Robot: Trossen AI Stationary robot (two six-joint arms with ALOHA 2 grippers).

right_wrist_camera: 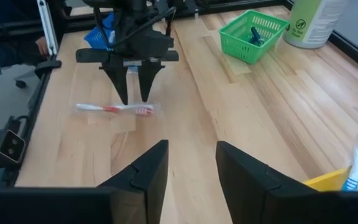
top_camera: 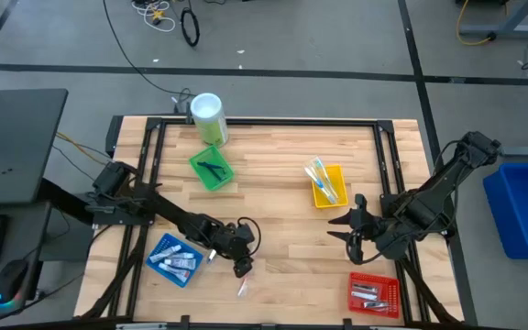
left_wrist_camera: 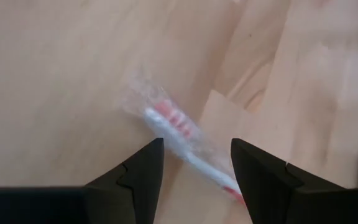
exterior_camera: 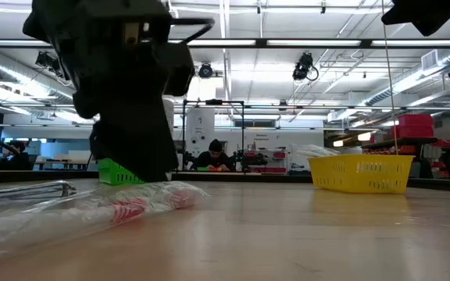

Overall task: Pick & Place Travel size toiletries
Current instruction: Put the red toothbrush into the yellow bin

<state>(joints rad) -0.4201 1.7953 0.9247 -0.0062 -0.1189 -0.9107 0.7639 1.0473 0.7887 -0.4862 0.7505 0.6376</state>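
A pink-and-white toothbrush in a clear wrapper (top_camera: 243,290) lies flat on the wood near the table's near edge; it also shows in the left wrist view (left_wrist_camera: 178,132), the right wrist view (right_wrist_camera: 117,109) and the low view (exterior_camera: 123,207). My left gripper (top_camera: 242,266) hangs just over it, pointing down, open (left_wrist_camera: 196,163), with one finger on each side of the brush's shaft and apart from it. My right gripper (top_camera: 342,226) waits open (right_wrist_camera: 191,165) beside the yellow tray, toward the table's right.
Blue tray (top_camera: 174,258) with white tubes sits left of my left gripper. Green tray (top_camera: 212,170) holds black pieces, next to the green canister with a white lid (top_camera: 207,117). Yellow tray (top_camera: 326,183) holds toothbrushes. Red tray (top_camera: 374,293) holds silvery items. Bare wood lies mid-table.
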